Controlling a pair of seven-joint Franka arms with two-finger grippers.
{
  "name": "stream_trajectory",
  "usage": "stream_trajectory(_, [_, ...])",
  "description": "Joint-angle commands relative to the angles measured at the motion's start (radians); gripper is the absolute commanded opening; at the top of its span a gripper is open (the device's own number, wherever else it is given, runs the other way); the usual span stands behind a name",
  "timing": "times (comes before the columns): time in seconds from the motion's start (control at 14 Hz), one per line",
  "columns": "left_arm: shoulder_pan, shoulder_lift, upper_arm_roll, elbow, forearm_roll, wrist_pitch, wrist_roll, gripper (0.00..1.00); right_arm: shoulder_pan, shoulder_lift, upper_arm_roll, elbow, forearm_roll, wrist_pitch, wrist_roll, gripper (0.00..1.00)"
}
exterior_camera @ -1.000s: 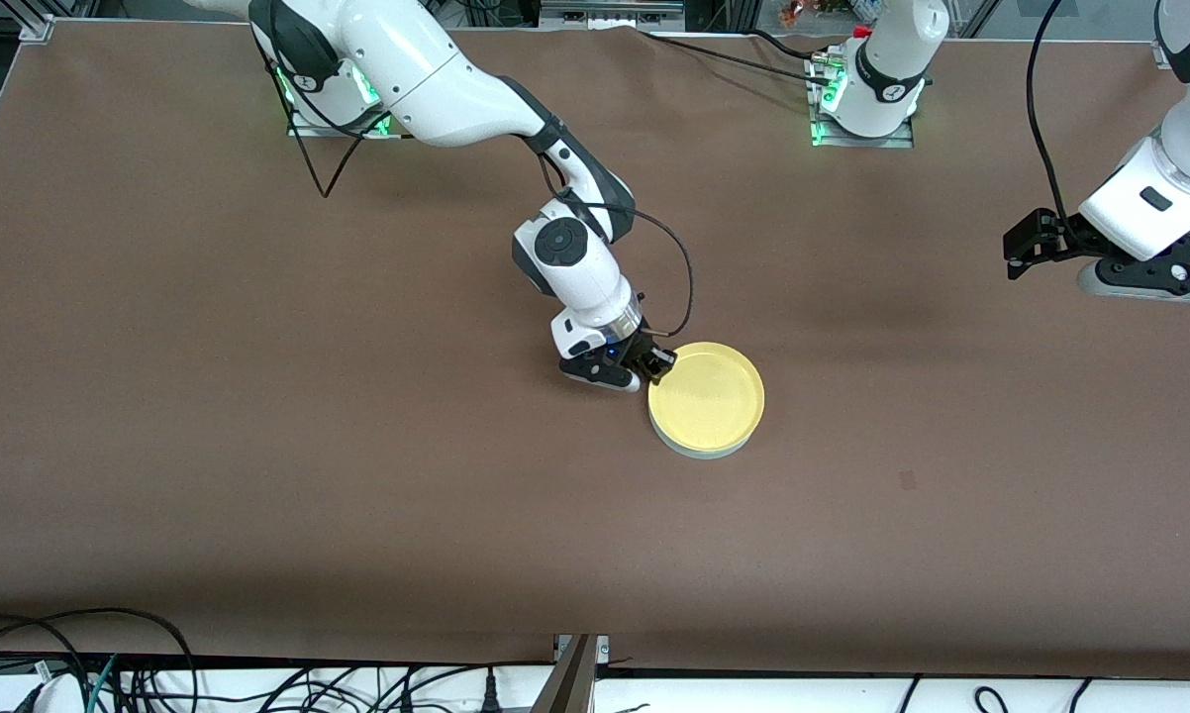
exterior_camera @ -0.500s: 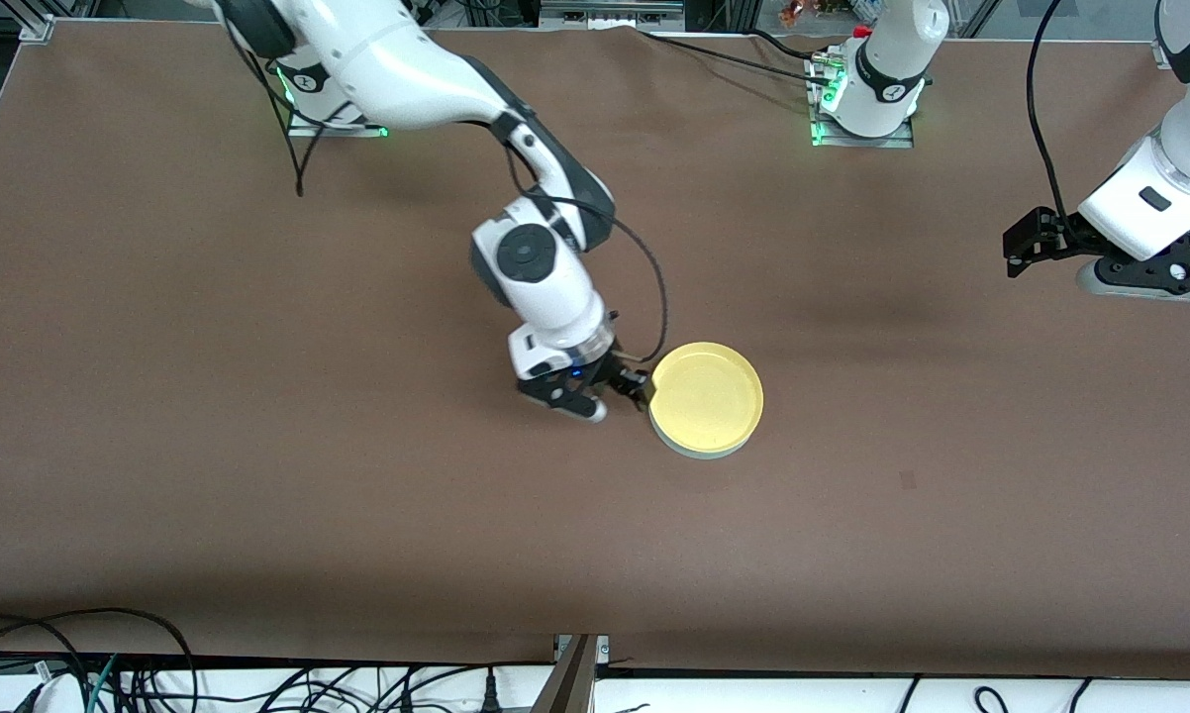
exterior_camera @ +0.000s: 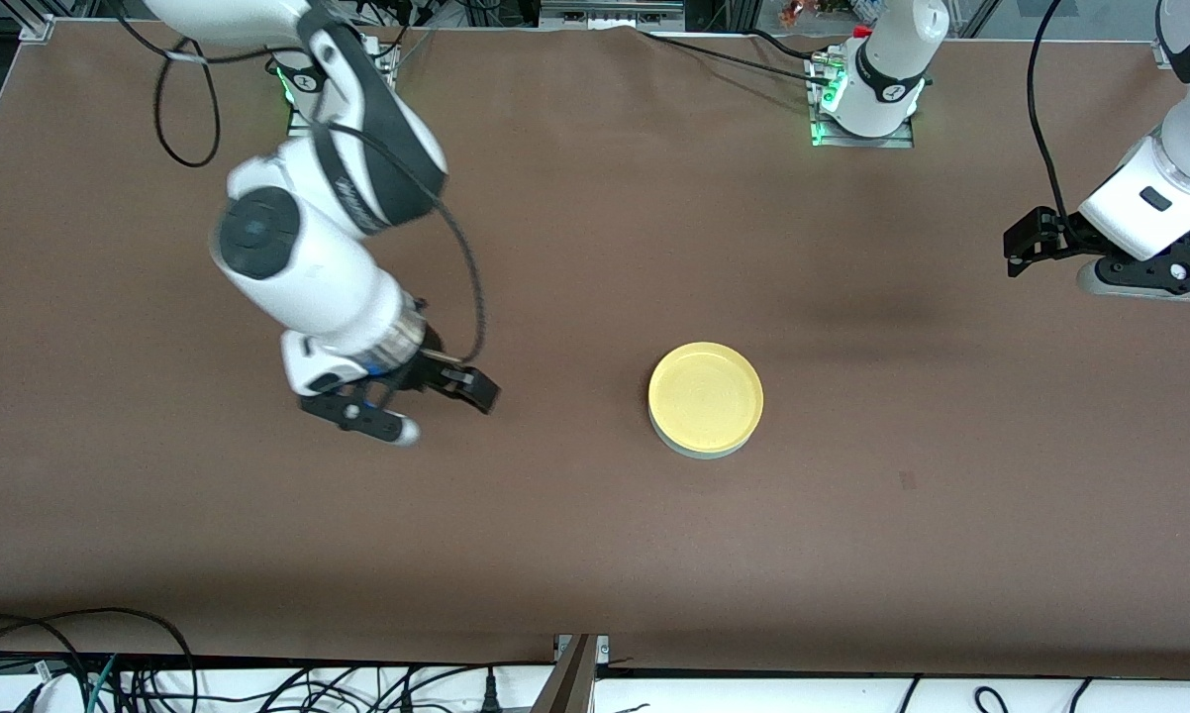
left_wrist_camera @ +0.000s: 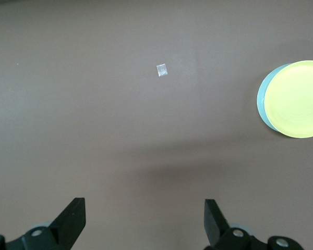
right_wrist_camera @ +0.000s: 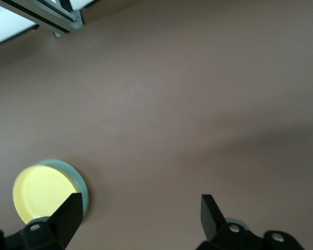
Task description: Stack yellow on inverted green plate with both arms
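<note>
**Yellow plate sits on the green one, both grippers clear**

The yellow plate (exterior_camera: pixel 706 394) rests on top of the green plate (exterior_camera: pixel 699 449), near the middle of the table (exterior_camera: pixel 595 535). Only a thin pale crescent of the green plate shows under the edge of the yellow one, on the side nearer the front camera; in the left wrist view the same sliver (left_wrist_camera: pixel 261 99) peeks out beside the yellow disc (left_wrist_camera: pixel 295 99). The stack is slightly off-centre, not flush all round.

The right gripper (exterior_camera: pixel 427 401) hangs over bare table toward the right arm's end, well apart from the plates, its fingers spread wide and holding nothing. The right wrist view shows both fingertips (right_wrist_camera: pixel 68 208) standing far apart, with the stack (right_wrist_camera: pixel 46 194) beside one of them.

The left gripper (exterior_camera: pixel 1026 243) waits at the left arm's end of the table, also spread wide and empty, as its wrist view shows.

Open brown cloth lies on every side of the plates. A small pale square mark (left_wrist_camera: pixel 161 70) sits on the cloth between the left gripper and the stack. Cables (exterior_camera: pixel 80 663) trail along the table's edge nearest the front camera.
</note>
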State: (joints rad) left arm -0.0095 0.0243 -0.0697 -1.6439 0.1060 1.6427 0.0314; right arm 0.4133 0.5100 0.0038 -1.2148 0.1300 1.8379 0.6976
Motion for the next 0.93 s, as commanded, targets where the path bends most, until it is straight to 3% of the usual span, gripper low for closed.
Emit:
stream_trajectory(0.0, [0.011,0.005,-0.01,0.026,0.008,-0.026,0.016,1.0,-0.007,-0.216,-0.063,-0.162,-0.003,-0.127,-0.117,1.0])
stream_trajectory(0.14, [0.011,0.005,-0.01,0.026,0.006,-0.026,0.016,1.0,-0.01,-0.313,-0.123,-0.234,-0.004,-0.192,-0.243,1.0])
stream_trajectory(0.43, [0.011,0.005,-0.01,0.026,0.007,-0.026,0.018,1.0,-0.122,-0.465,-0.131,-0.397,-0.023,-0.21,-0.395,1.0])
stream_trajectory(0.86, [0.011,0.005,-0.01,0.026,0.006,-0.027,0.018,1.0,-0.146,-0.492,-0.122,-0.399,-0.096,-0.22,-0.467,1.0])
